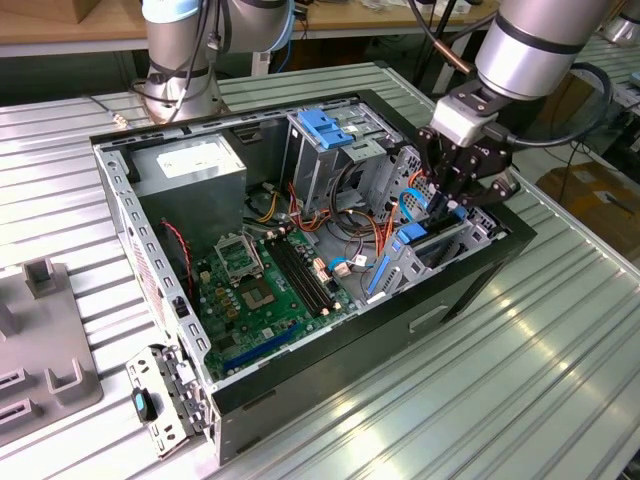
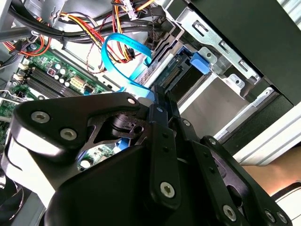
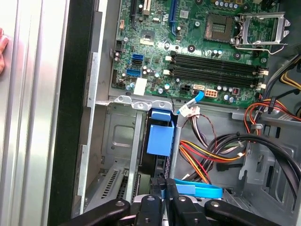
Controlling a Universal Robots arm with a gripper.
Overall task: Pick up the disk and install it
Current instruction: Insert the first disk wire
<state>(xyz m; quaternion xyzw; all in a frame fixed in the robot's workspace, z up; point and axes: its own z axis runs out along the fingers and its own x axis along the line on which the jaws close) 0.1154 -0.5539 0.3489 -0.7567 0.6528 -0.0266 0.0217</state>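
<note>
One ribbed metal table (image 1: 520, 390), disk (image 3: 160, 139) in case (image 1: 330, 372)

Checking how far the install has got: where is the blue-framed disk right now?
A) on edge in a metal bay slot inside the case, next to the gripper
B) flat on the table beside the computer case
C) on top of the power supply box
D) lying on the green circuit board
A: in the first wrist view the disk stands on edge in a slot of the metal bay inside the computer case, right by the gripper.
</note>
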